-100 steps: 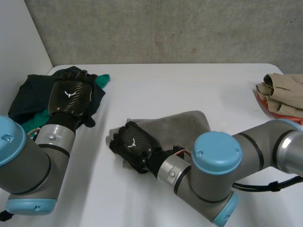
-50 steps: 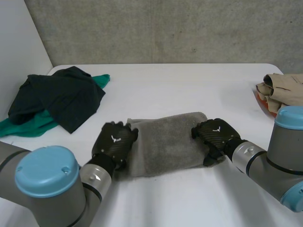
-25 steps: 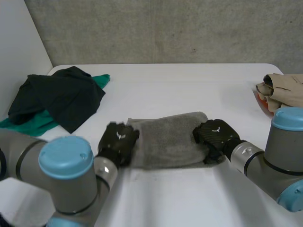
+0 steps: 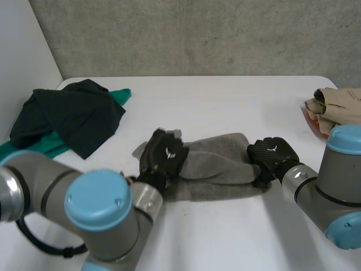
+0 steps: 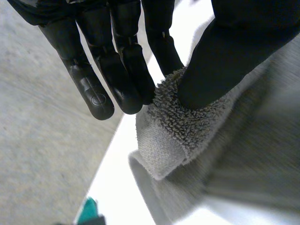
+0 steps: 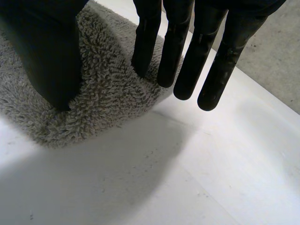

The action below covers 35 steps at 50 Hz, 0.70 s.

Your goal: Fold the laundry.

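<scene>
- Grey towel (image 4: 217, 161) lies bunched across the lower middle of the head view on the white table (image 4: 225, 107). It stretches between the two hands, and its middle is creased.
- Left arm (image 4: 96, 214) fills the lower left of that frame. The left robot hand (image 4: 163, 158) sits at the towel's left end, just left of centre.
- In the left wrist view, its thumb (image 5: 225, 51) presses a terry corner of the towel against one of its fingers (image 5: 126, 70), a narrow pinch on the cloth. The other fingers lie straight alongside.
- Right arm (image 4: 333, 186) comes in from the lower right. The right robot hand (image 4: 271, 155) is on the towel's right end, right of centre.
- In the right wrist view, that hand's thumb (image 6: 51, 56) digs into the pile. The straight finger (image 6: 143, 56) nearest it touches the cloth, so the towel's end is nipped between them. The remaining fingers hang over bare table.
- Farther back, at the left edge of the head view, a dark garment (image 4: 73, 116) lies crumpled over a green one (image 4: 34, 148), well apart from the towel.
- At the right edge, a beige garment heap (image 4: 338, 107) rests on something orange (image 4: 311, 125).
- Across the top of the frame runs a grey concrete wall (image 4: 197, 34).
</scene>
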Available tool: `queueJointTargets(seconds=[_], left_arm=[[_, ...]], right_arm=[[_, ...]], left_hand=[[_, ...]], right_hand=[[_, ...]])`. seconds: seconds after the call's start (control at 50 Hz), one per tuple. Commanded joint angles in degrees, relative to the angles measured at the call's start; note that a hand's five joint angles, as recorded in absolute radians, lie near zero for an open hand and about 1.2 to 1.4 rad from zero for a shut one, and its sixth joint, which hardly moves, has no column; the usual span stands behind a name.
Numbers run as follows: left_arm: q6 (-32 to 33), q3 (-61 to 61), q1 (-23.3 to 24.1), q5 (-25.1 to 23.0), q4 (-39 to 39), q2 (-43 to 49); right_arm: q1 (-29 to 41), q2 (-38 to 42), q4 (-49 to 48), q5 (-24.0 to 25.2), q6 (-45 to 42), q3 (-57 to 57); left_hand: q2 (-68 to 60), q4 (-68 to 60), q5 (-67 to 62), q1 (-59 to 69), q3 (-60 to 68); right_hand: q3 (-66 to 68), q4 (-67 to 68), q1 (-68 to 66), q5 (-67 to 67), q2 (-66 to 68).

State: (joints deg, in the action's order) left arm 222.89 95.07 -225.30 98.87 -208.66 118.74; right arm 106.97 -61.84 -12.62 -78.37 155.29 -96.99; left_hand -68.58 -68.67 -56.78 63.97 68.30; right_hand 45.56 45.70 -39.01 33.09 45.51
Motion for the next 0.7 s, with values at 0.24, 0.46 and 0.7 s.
queueJointTargets(seconds=[0.24,0.46,0.7], left_arm=[[0.1,8.2,-0.1,4.8,3.0,-2.2],[-1.1,9.6,-3.8,8.2,7.3,-8.3],[-8.7,11.5,-10.2,8.1,7.7,-15.3]], right_arm=[[-0.2,0.4,-1.7,-0.1,-1.0,-0.9],[-3.4,-4.5,0.2,-0.7,-6.2,-4.2],[9.9,-6.5,0.4,-5.7,-20.4,5.1]], left_hand=[[23.8,23.9,22.0,-19.2,-23.6],[46.8,46.8,45.0,-42.1,-46.5],[46.6,46.7,44.8,-42.0,-46.3]], right_hand=[[34.4,34.3,-41.0,36.9,34.5],[34.4,34.3,-41.0,36.9,34.5],[34.4,34.3,-41.0,36.9,34.5]])
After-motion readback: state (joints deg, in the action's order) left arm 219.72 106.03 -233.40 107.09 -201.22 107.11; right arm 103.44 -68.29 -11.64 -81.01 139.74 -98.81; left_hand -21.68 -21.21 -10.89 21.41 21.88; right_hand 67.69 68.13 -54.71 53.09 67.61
